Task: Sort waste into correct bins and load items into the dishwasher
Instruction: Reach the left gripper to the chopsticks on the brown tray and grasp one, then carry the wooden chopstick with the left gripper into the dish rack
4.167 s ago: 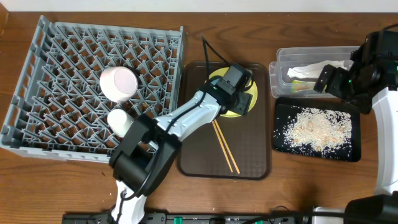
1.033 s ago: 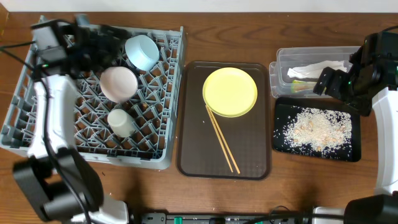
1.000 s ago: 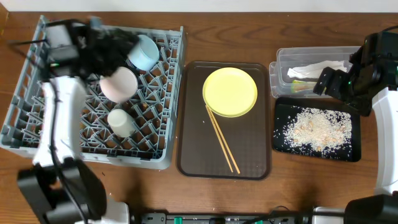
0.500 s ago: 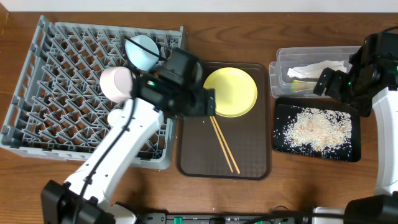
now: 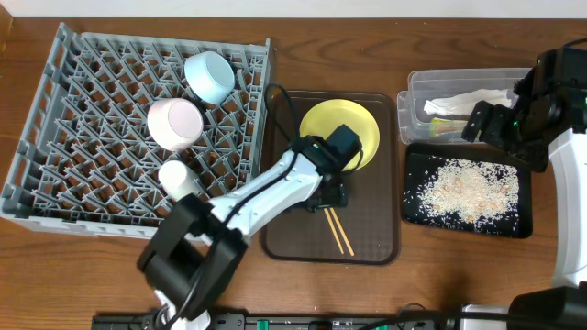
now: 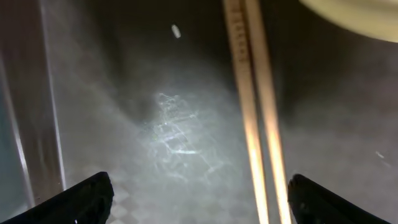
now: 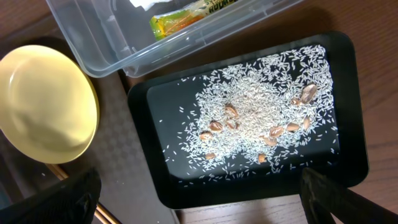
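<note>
My left gripper (image 5: 332, 194) is open and low over the brown serving tray; its fingertips (image 6: 81, 199) straddle the two wooden chopsticks (image 6: 256, 112), which lie nearer the right finger. The chopsticks (image 5: 339, 234) lie below the yellow plate (image 5: 341, 136). The grey dish rack (image 5: 55, 137) holds the light blue bowl (image 5: 209, 76), the pink bowl (image 5: 176, 123) and the white cup (image 5: 174, 176). My right gripper (image 5: 486, 119) is open and empty above the black tray (image 7: 155, 149) of rice crumbs (image 7: 249, 106). The clear tub (image 5: 417, 92) holds the napkin (image 5: 468, 99) and the green-yellow packet (image 7: 186, 15).
The brown serving tray (image 5: 376, 238) lies between the rack and the bins. The plate's rim (image 6: 360, 9) shows at the top right of the left wrist view. A black cable (image 5: 303, 69) runs over the tray's far edge. Bare wooden table lies in front.
My left arm has swung from the dish rack across to the brown tray and is now over the chopsticks. The right arm has not moved.
</note>
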